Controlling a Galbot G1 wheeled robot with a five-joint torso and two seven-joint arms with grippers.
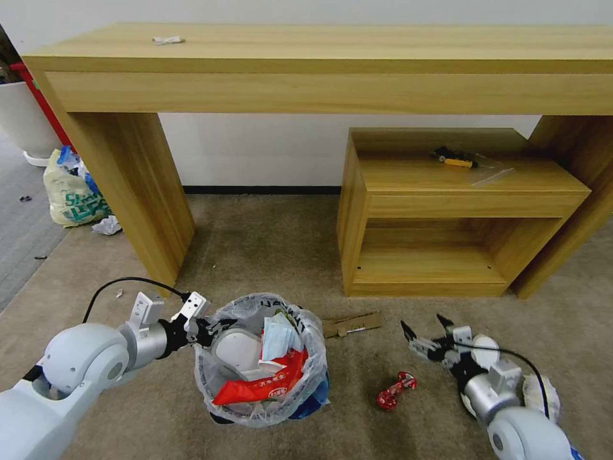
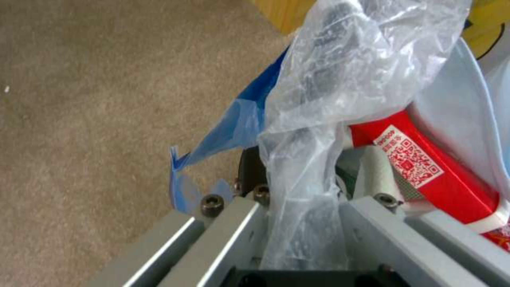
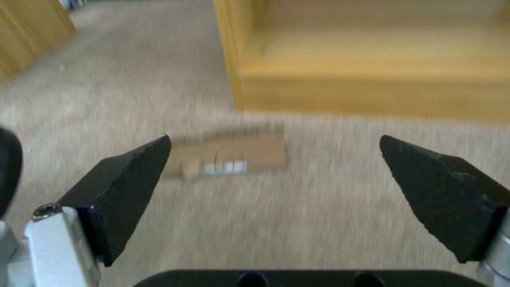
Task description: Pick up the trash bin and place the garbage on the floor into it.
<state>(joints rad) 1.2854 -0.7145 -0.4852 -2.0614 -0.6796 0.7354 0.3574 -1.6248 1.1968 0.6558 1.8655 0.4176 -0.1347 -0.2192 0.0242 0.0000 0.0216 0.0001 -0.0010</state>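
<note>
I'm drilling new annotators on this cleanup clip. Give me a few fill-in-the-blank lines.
1. The left gripper is clamped on the rim of the ____.
2. The right gripper is ____, pointing toward the cardboard scrap.
3. The red wrapper lies on the ____.

Missing words: trash bin; open; floor

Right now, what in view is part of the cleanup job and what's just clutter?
Job:
bin, left gripper shut on its rim
cardboard scrap, ahead of open right gripper
red wrapper on floor

Clutter:
yellowish bag
yellow tool on low shelf
desk
</note>
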